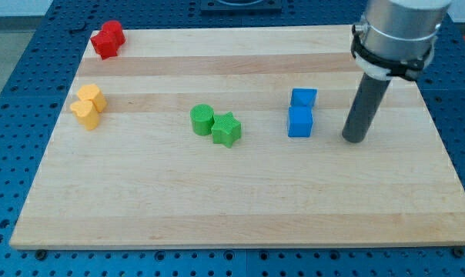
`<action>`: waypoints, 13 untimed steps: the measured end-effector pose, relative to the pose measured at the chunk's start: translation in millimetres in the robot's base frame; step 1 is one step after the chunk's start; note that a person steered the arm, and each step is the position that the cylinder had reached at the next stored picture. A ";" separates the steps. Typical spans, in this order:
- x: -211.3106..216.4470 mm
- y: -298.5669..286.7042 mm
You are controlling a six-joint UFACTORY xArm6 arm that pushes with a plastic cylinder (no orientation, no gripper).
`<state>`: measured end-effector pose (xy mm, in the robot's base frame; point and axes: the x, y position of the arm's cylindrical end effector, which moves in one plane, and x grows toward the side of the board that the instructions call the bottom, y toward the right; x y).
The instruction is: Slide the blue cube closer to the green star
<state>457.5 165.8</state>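
- Currently my tip (355,139) rests on the pale wooden tabletop (240,208), just beside the blue plastic cube (300,121) on the view's right: well placed, I judge, to shove it leftward.
- No hand exists, so nothing is grasped.
- Leftward, apart, the green plastic star (226,129) touches a green cylinder (202,119).

No text, label, brand, number or sign can be read anywhere in the camera view.
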 end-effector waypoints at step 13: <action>-8.8 -95.2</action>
<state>448.7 70.6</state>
